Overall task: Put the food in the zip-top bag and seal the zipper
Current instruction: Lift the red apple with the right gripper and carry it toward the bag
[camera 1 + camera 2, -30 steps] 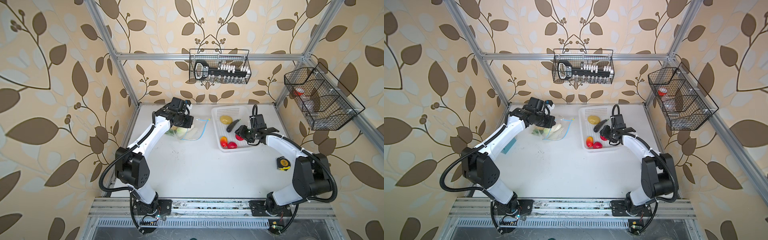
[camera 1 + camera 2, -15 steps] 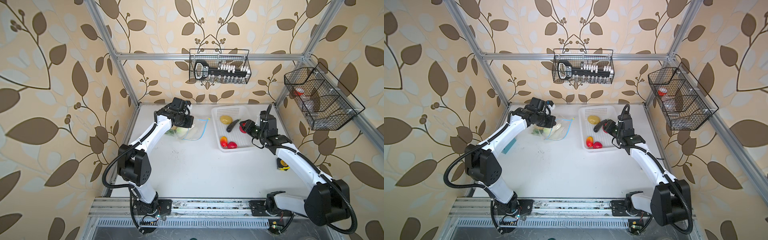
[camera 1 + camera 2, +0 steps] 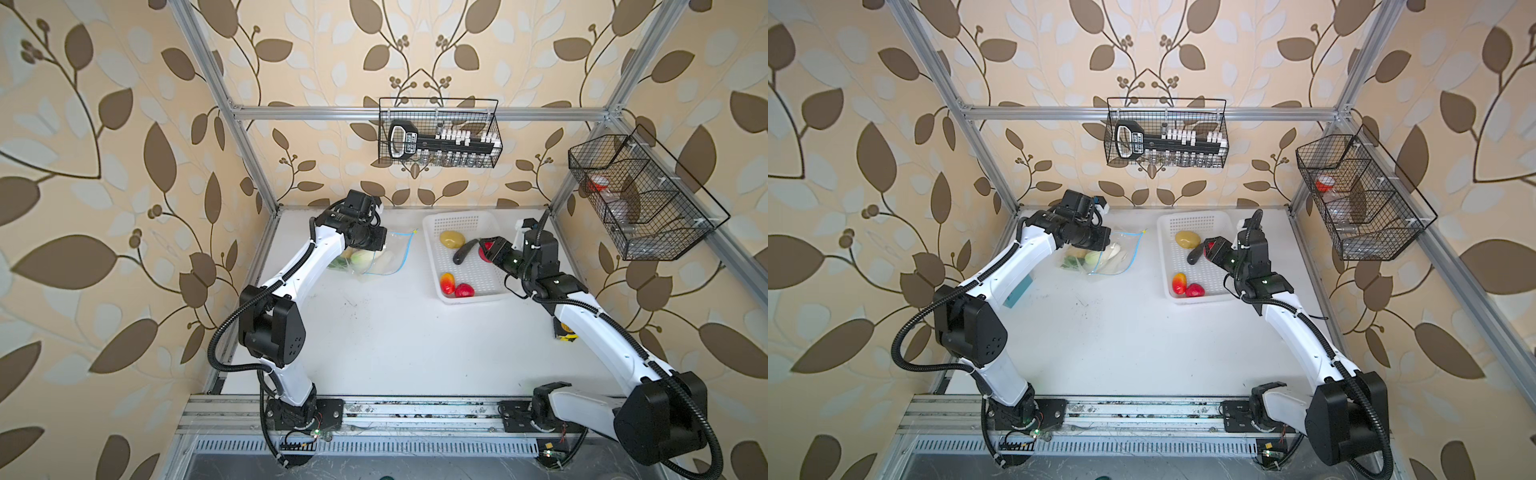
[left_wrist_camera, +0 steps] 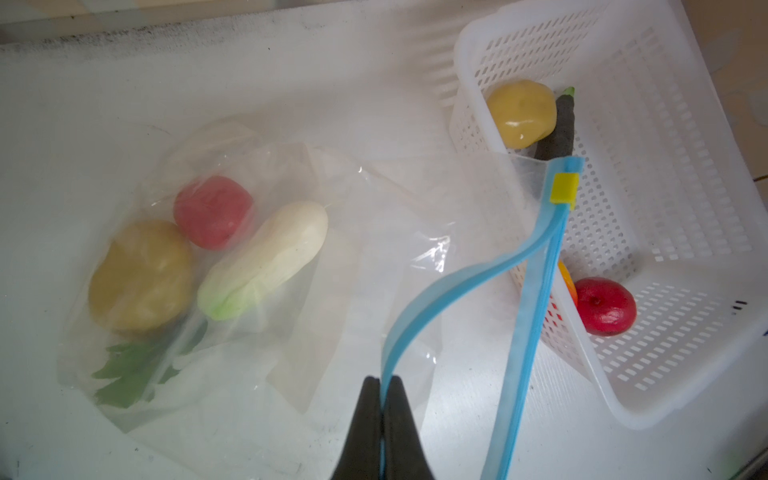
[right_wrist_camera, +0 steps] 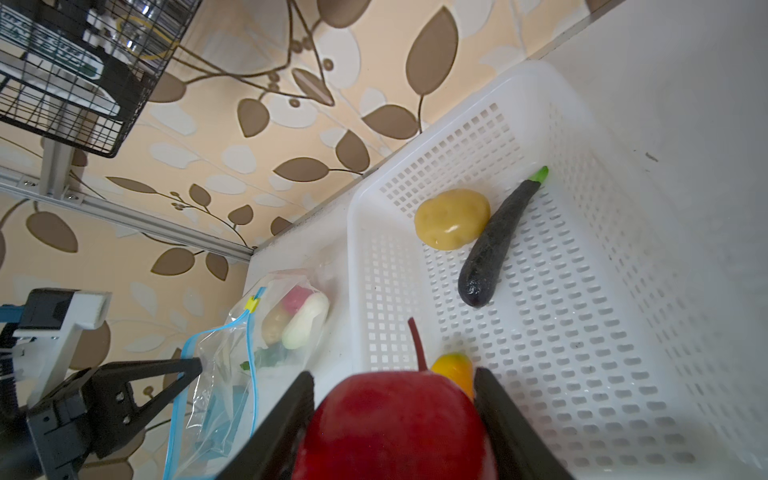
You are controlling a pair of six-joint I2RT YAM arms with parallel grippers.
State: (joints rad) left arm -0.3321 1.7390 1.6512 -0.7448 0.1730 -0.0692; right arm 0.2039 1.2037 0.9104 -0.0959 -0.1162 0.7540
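The right end effector, grasping the red apple, has just risen from the white basket now under it, while the left end effector stays clenched on the zipper, keeping the zip-top bag open before it, ready, I think, for the drop.

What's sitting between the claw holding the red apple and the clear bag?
In both top views: the dark eggplant and potato, the white basket's wall, then a strip of bare table.
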